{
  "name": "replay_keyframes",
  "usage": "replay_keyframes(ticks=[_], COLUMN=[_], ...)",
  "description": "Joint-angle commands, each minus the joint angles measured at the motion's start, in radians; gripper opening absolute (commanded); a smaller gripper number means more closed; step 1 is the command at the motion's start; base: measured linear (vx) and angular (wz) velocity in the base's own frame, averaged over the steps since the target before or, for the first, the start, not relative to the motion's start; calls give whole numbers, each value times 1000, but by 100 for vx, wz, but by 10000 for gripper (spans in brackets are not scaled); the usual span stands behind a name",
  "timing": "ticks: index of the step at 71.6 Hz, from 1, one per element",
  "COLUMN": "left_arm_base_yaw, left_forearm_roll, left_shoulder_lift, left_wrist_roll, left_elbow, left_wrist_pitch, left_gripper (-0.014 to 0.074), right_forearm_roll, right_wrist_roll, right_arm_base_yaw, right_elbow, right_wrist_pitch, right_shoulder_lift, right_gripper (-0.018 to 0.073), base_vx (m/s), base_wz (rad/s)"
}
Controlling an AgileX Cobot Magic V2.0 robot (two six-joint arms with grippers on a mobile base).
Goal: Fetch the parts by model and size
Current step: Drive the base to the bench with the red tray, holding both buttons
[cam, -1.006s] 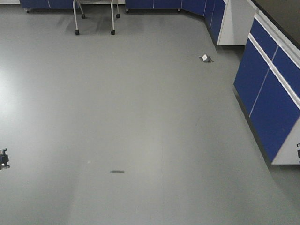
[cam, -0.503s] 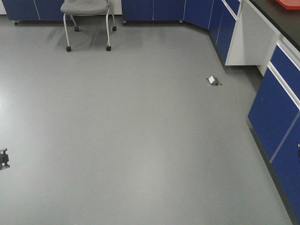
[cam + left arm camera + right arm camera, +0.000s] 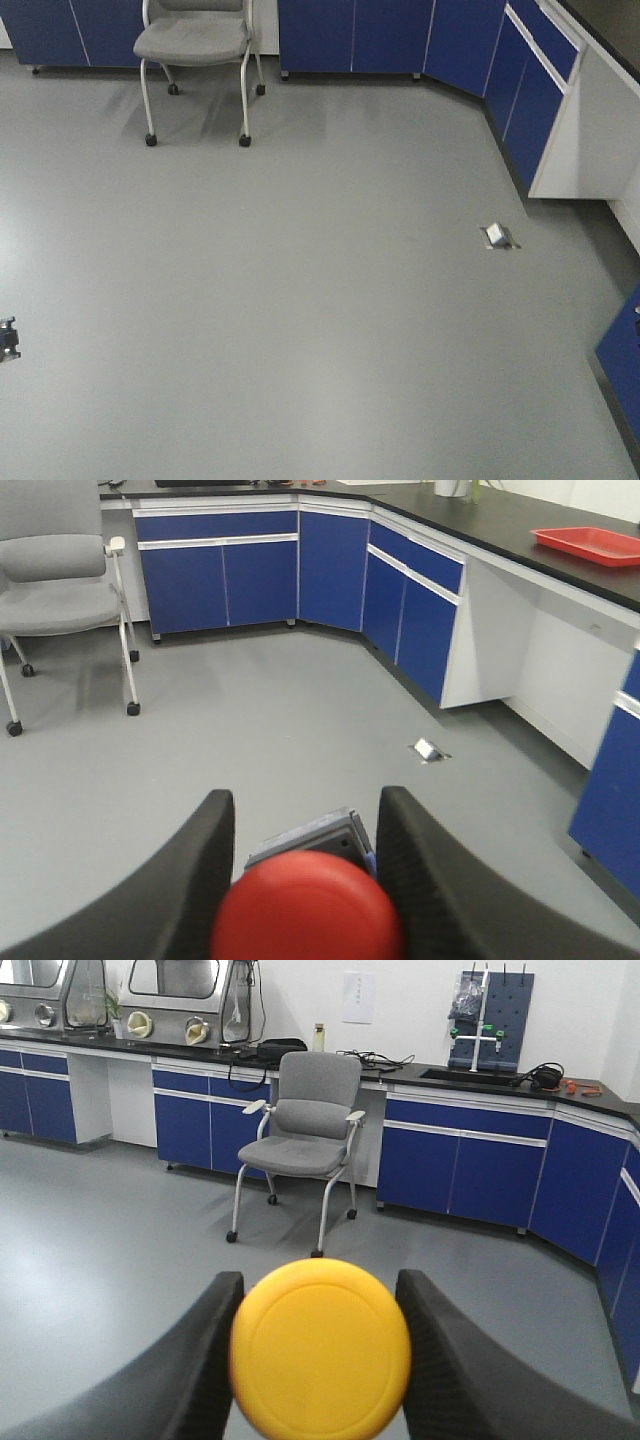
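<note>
Both parts are already in hand, and this looks like the carrying leg of the fetch. The left claw (image 3: 305,815) is closed narrowly on the red-capped switch (image 3: 307,908). The round cap sits low between the two dark fingers (image 3: 190,880), and its dark blocky base shows just above the cap. The right claw (image 3: 318,1282) grips the yellow-capped switch (image 3: 320,1345) the same way, with the cap filling the gap between its fingers (image 3: 432,1360); the base is hidden behind the cap.

In the front view there is only open grey floor (image 3: 300,330) ahead. A grey chair (image 3: 195,45) stands at 11 o'clock, a small floor socket (image 3: 497,237) lies at 3 o'clock, and blue cabinets (image 3: 355,35) run along the far wall from 12 round to 2 o'clock. In the left wrist view a black-topped desk (image 3: 480,520) sits at 1 o'clock, with a red tray (image 3: 590,545) on it at 2 o'clock.

Nothing marks a drop-off spot for certain, though the tray seems a likely one. The next move calls for the base to roll up beside a desk without clipping the chair or the cabinet corners. Both grips should stay firm until each switch is over its landing place.
</note>
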Motion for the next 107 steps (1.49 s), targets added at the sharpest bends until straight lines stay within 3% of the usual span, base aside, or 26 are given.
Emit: replay_keyframes(ticks=[1, 107], left_arm_base_yaw=[-2, -2], left_forearm_roll=[0, 0], left_shoulder_lift=[13, 13], left_wrist_roll=[-2, -2], left_elbow=[-27, -27], left_wrist_pitch=[-87, -87], left_gripper=[-7, -7], right_forearm_roll=[-8, -8], right_wrist_roll=[-5, -5], right_arm_base_yaw=[-2, -2], right_elbow=[-25, -25], right_wrist_pitch=[-88, -87], right_shoulder_lift=[11, 13], right_gripper=[-10, -10], base_vx=[68, 64], base_wz=[7, -2])
